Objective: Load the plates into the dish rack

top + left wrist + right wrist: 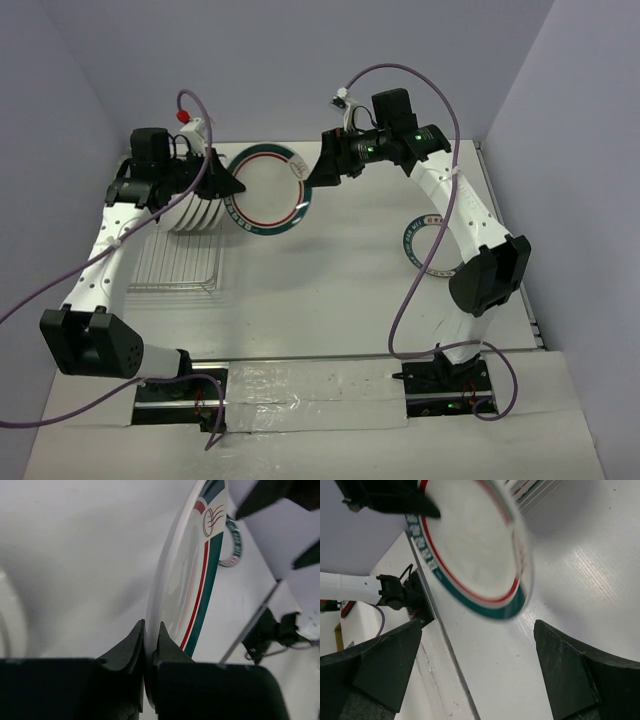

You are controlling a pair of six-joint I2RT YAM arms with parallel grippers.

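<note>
Left wrist view: left tool point(150, 630) clamped tight on the rim of a round white teal-and-red-ringed plate point(186, 575); right tool point(477, 626) spread wide, holding nothing, facing that plate.

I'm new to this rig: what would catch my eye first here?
A teal-and-red-rimmed plate is held between the two arms near the table's back, its rim pinched by the left end effector, with the right end effector open at its other side. Left of it, white plates stand in the dish rack; a lone plate lies flat on the right.
</note>
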